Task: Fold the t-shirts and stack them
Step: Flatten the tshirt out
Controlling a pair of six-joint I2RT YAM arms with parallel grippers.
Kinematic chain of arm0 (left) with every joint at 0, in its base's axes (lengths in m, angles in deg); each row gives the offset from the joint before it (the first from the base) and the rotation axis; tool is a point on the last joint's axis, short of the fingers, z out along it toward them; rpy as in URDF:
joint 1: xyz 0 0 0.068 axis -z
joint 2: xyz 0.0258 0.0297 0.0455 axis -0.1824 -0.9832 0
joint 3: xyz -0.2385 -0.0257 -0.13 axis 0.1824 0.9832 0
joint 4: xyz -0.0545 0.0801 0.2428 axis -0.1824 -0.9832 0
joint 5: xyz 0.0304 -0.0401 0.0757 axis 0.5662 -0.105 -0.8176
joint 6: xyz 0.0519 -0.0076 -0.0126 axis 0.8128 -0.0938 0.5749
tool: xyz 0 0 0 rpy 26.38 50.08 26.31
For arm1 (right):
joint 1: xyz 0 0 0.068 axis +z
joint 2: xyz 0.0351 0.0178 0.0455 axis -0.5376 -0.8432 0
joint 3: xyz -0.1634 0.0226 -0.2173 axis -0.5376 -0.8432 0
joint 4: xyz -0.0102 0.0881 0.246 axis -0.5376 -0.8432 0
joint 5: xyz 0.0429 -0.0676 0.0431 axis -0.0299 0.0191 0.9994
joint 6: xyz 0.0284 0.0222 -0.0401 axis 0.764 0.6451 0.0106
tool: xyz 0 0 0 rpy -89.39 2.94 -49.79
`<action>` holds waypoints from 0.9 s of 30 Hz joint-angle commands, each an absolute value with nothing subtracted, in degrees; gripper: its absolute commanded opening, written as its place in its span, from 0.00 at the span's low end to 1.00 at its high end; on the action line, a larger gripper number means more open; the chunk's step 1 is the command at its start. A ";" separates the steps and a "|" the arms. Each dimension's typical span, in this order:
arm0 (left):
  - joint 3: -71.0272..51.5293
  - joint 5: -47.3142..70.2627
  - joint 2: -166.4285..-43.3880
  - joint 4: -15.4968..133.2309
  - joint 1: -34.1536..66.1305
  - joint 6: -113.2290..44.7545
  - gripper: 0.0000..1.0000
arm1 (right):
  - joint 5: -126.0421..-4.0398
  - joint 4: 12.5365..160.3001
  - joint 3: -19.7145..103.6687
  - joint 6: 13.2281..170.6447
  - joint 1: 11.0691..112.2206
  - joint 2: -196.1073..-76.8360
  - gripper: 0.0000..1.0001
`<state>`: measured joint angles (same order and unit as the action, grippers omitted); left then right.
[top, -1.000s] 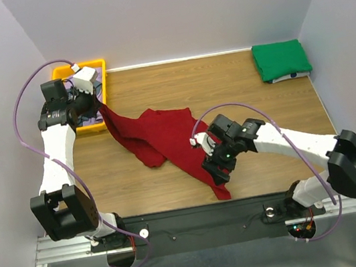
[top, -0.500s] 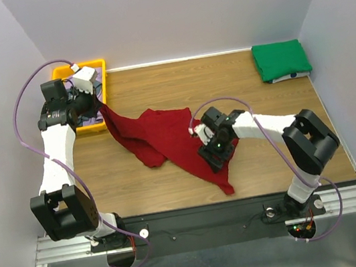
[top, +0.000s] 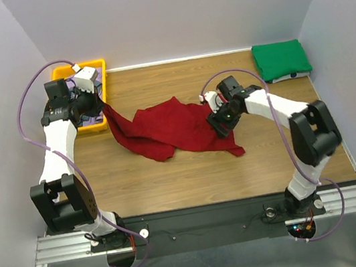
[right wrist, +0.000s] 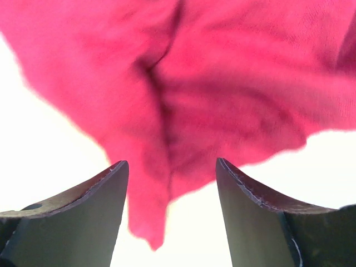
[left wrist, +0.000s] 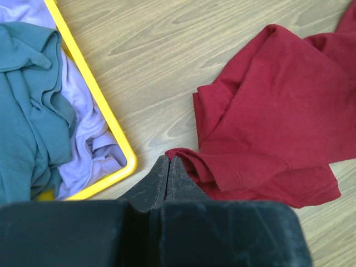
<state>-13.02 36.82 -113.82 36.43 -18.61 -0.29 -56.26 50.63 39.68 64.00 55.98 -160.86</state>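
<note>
Red shirt (top: 163,125) lies rumpled mid-table, tray (top: 101,70) of blue shirt (left wrist: 28,100) and lavender shirt (left wrist: 89,139) far left, folded green shirt (top: 280,58) far right. Your left gripper (left wrist: 168,162) has its jaws pinching the red shirt's left edge by the tray. Your right gripper (right wrist: 169,165) has its jaws spread, red cloth between them.

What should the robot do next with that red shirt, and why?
Probably close the right hand on the red shirt. The left hand is shut on one corner near the yellow tray, while the right hand stands open with cloth just beyond its fingers. The shirt lies crumpled, so a second grip would likely let both arms spread it flat for folding.
</note>
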 commanded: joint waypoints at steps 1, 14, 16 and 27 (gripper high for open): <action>-14.04 38.63 -113.09 38.92 -18.60 -1.30 0.00 | -53.17 46.50 33.94 58.40 55.81 -146.71 0.70; -13.34 37.93 -111.51 38.22 -18.51 -0.68 0.00 | -52.29 43.33 23.47 55.59 50.89 -141.87 0.60; -13.43 37.76 -111.59 38.13 -18.51 -0.60 0.00 | -51.77 43.42 23.03 56.03 50.10 -143.10 0.59; -12.99 37.58 -111.33 38.04 -18.51 -0.16 0.00 | -47.02 43.51 23.29 58.58 45.62 -148.82 0.49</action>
<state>-13.02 37.19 -114.19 36.97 -18.61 -0.68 -50.84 43.55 22.50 57.22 47.37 -147.16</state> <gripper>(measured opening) 0.025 0.496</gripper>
